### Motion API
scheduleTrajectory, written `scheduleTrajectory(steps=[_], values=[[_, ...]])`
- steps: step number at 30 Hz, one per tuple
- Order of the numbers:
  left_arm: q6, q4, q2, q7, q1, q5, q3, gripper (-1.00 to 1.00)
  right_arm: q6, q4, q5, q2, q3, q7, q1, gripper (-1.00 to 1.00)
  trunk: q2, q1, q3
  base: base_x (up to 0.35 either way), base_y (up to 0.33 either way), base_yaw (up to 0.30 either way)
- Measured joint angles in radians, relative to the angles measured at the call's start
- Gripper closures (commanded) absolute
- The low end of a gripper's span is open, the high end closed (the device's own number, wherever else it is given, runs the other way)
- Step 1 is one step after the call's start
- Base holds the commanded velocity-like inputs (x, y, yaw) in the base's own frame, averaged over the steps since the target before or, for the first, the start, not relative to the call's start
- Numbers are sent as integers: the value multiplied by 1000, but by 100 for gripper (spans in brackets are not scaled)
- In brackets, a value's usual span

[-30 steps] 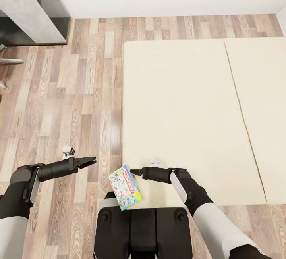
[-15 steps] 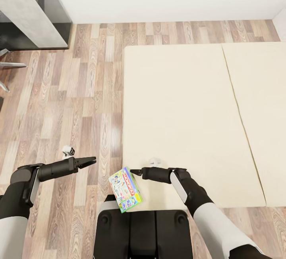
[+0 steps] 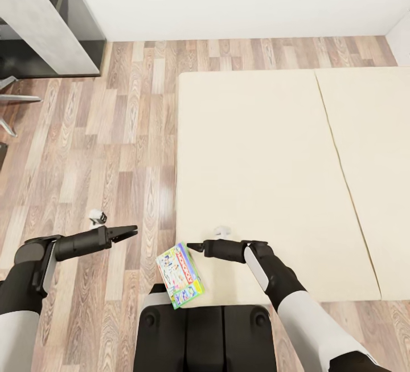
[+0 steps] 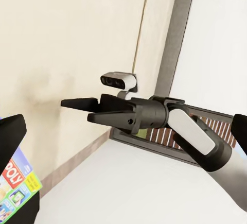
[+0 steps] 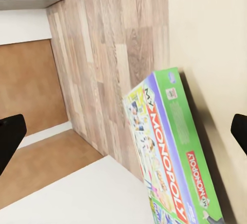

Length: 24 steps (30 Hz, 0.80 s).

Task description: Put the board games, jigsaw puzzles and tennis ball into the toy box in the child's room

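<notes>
A white-green board game (image 3: 180,274) with red lettering lay flat, skewed, at the cream bed's (image 3: 256,161) near corner, low centre of the frame.

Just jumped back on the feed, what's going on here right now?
The robot stands at the near corner of the bed. A Monopoly board game rests at that corner, overhanging the mattress edge above the wood floor. Neither pincer holds anything: the left pincer hovers over the floor beside the bed, and the right pincer hovers just above the mattress, its tip close to the box but not touching it. Both look open. The game is not yet picked up.
</notes>
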Motion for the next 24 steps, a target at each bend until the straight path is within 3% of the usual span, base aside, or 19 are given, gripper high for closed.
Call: scheduleTrajectory(steps=[5,10,15,19,22,24], values=[[-4,38,27,0,0,-1,10,-100,0,-2,1,-2,0,0,0,-100,0,0,8,0,0,0],[-3,68,74,0,-2,-3,16,-100,3,-4,0,-13,0,3,1,-100,0,0,16,0,0,0],[-3,88,95,0,-2,-8,14,-100,12,-10,1,-27,-1,4,1,-100,0,0,24,0,0,0],[-5,125,131,2,-1,-42,13,-100,14,-9,0,-47,-1,5,2,-100,0,0,31,0,0,0],[-15,208,165,8,0,-85,12,-100,16,-7,-6,-76,-1,8,2,-100,0,0,36,0,0,0],[-59,272,179,26,0,-99,12,-100,16,-6,-9,-98,-1,11,3,-100,0,0,39,0,0,0]])
